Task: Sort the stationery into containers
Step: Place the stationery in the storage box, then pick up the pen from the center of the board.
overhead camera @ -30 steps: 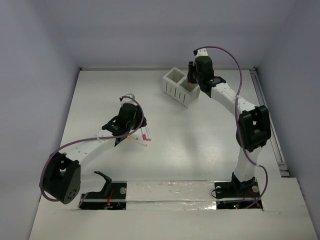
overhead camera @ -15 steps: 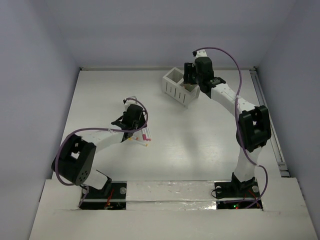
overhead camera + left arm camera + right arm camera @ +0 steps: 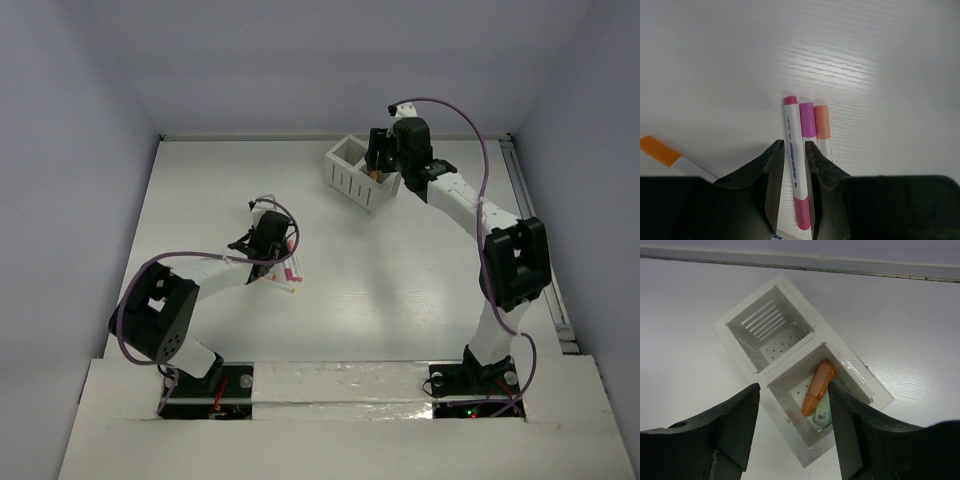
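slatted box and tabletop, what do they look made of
Slatted box: probably moulded white plastic, matte; thin even walls, clean slots, round floor holes. Tabletop: white laminate or painted wood, can't tell which; fine parallel grain lines, soft sheen under the light.

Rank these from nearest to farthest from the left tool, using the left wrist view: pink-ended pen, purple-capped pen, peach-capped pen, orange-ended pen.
1. pink-ended pen: lies between the fingers of the left tool.
2. purple-capped pen: right beside it, against the right-hand finger.
3. peach-capped pen: one place further right.
4. orange-ended pen: off alone at the view's left edge.
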`<state>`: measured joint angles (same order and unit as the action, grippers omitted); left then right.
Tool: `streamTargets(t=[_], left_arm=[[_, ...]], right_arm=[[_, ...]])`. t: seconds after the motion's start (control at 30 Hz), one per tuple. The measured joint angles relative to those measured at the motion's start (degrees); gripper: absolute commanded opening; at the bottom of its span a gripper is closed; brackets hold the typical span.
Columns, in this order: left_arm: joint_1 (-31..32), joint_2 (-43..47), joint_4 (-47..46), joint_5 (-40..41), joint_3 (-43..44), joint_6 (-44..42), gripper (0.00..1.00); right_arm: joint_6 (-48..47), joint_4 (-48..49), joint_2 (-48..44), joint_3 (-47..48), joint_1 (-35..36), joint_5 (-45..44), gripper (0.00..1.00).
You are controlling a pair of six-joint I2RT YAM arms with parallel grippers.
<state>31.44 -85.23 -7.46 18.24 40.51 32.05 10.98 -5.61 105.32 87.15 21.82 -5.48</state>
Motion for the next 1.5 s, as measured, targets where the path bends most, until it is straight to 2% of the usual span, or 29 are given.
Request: streamTargets(t=[0.17,0.33,0.63,0.7,0.83,0.93,0.97,1.03,1.13,1.23,1.33,1.4,1.5], left_arm=[[0.00,-2.86,0.04,0.07,0.04,-0.11,0.24],[0.00,-4.33,-0.02,0.22,0.59,-0.24,0.25],[0.00,-6.54,-0.70,1.07,1.57,-0.37,0.26],[0.00,-7.04,-1.22,1.49,1.88,-0.44,0.23],[0.00,-7.61,-1.99,2.25,2.14,-0.39,0.00],[0.00,-7.61,-1.92,3.04,2.23,-0.28,0.00],[0.02,-7.61,-1.79,3.30,2.23,-0.22,0.00],[0.00,-7.21,-1.18,3.69,2.21,0.02,0.00],[0.02,-4.68,1.14,4.55,2.23,0.44,0.00],[0.02,1.36,3.41,5.92,2.27,0.81,0.00],[0.00,8.68,4.76,7.45,3.63,0.98,0.00],[0.00,11.67,5.18,8.11,6.69,0.96,0.00],[0.00,11.37,5.05,8.11,13.97,0.63,0.00]], right_arm=[[0.42,0.02,-0.72,0.00,0.24,2.64,0.55],[0.17,-0.15,-2.32,0.00,2.45,4.81,0.55],[-1.11,-0.70,-4.02,0.37,10.78,7.39,0.56],[-0.87,-1.03,-4.02,0.33,12.00,8.13,0.61],[0.31,-0.11,-5.18,-2.34,12.33,9.49,0.62],[2.27,1.05,-7.91,-7.85,12.22,10.21,0.56],[2.95,1.57,-9.05,-10.12,12.00,10.45,0.48],[4.39,2.86,-10.88,-14.05,11.89,10.67,0.42],[6.58,4.63,-11.96,-17.79,11.91,10.78,0.26],[8.44,5.86,-11.93,-19.93,11.91,10.88,0.26],[10.23,8.26,-11.96,-22.21,12.00,10.84,0.32],[11.21,9.84,-11.98,-23.96,12.00,10.62,0.33],[12.83,11.13,-12.35,-26.53,12.02,9.57,0.33]])
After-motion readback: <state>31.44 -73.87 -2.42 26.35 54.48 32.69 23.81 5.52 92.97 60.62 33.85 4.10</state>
